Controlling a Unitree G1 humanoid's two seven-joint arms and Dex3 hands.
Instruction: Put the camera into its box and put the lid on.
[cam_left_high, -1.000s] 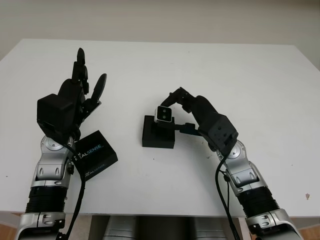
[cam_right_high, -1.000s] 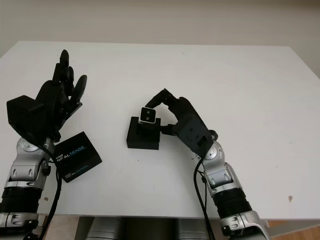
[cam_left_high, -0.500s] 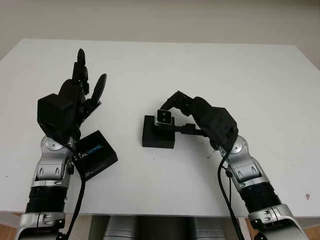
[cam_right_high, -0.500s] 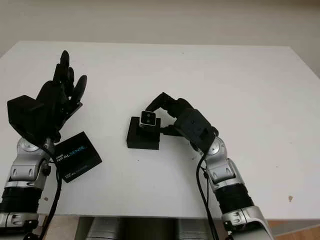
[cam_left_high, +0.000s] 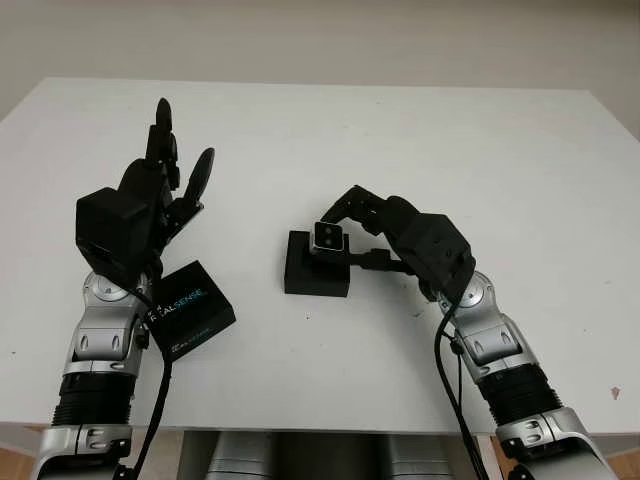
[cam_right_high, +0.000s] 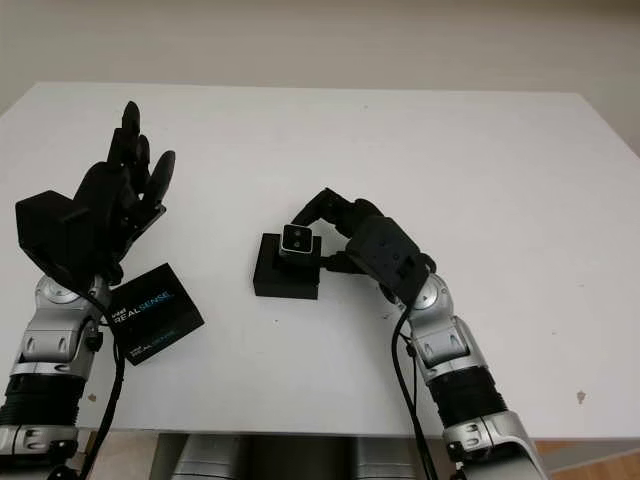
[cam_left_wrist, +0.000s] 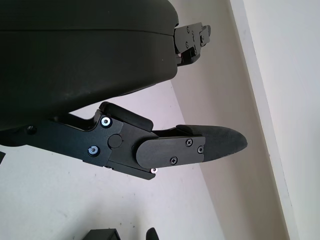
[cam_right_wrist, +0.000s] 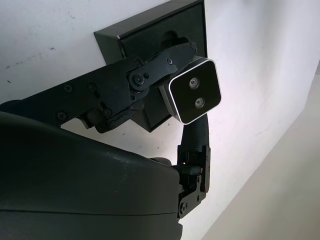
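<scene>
A small silver-framed camera (cam_left_high: 328, 237) with two lenses (cam_right_wrist: 194, 93) is pinched in my right hand (cam_left_high: 345, 228), right over the open black box (cam_left_high: 317, 265) in the middle of the white table. Its lower end sits at the box's back right part; whether it touches the insert I cannot tell. The black lid (cam_left_high: 190, 308), printed REALSENSE, lies flat at the front left. My left hand (cam_left_high: 160, 185) is open and raised above the table just behind the lid, holding nothing.
The white table (cam_left_high: 480, 160) stretches wide behind and to the right of the box. Its front edge runs close below both forearms. A pale wall (cam_left_wrist: 235, 90) rises behind the table.
My right hand has lowered the camera a little toward the box and its wrist has turned. The left hand and the lid have stayed put.
</scene>
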